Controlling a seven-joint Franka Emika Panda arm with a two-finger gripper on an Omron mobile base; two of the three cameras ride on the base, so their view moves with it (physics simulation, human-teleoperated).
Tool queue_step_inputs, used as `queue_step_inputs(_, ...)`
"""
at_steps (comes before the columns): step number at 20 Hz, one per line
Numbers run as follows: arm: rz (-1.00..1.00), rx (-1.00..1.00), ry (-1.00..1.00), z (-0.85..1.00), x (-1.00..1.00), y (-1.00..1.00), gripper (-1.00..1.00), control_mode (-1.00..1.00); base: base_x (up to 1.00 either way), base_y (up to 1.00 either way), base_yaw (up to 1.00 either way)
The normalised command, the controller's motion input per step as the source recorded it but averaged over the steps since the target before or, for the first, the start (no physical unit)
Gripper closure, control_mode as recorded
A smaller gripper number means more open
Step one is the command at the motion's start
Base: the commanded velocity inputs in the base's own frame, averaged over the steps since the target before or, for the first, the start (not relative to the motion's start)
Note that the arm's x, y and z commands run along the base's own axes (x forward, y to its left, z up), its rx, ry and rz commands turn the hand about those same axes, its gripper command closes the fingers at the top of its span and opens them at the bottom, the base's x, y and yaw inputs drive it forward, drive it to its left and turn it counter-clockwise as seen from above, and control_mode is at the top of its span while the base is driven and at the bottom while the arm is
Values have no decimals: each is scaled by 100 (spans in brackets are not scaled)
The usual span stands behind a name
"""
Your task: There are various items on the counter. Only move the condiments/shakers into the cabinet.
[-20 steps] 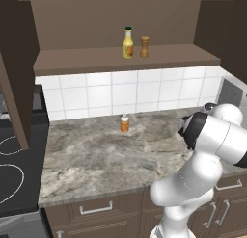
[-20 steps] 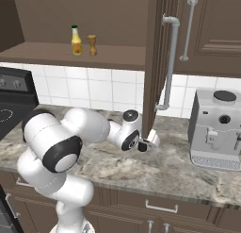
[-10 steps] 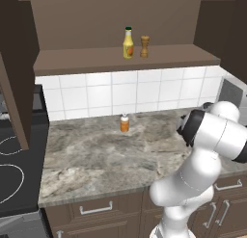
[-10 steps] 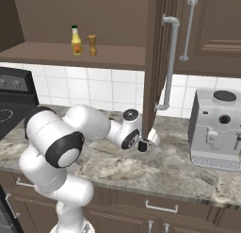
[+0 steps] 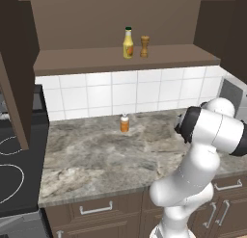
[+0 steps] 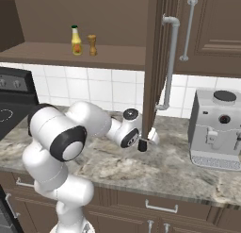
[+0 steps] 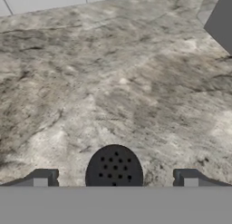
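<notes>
A small black shaker (image 7: 114, 168) with a perforated top stands on the marbled counter (image 7: 113, 82). My gripper (image 7: 115, 178) is open, one fingertip on each side of the shaker and apart from it. From the right base view the gripper (image 6: 145, 141) is low over the black shaker (image 6: 141, 146), beside the open cabinet door (image 6: 155, 62). On the cabinet shelf (image 5: 120, 59) stand a yellow squeeze bottle (image 5: 128, 43) and a brown wooden shaker (image 5: 144, 46), side by side.
A small orange bottle (image 5: 124, 123) stands on the counter near the tiled wall. A grey coffee machine (image 6: 219, 128) sits at the right end of the counter. The black stove (image 5: 9, 174) borders the left end. Another open cabinet door (image 5: 14, 63) hangs at the left.
The arm's elbow has swung a little and the hand has risen slightly over the black shaker. The jaws stay open.
</notes>
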Motion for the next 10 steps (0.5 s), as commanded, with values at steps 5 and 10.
queue_step_inputs(5,0,0,-3,-1,7,0,-100,-100,0,0,0)
queue_step_inputs(10,0,0,-3,-2,3,0,-100,-100,0,0,0)
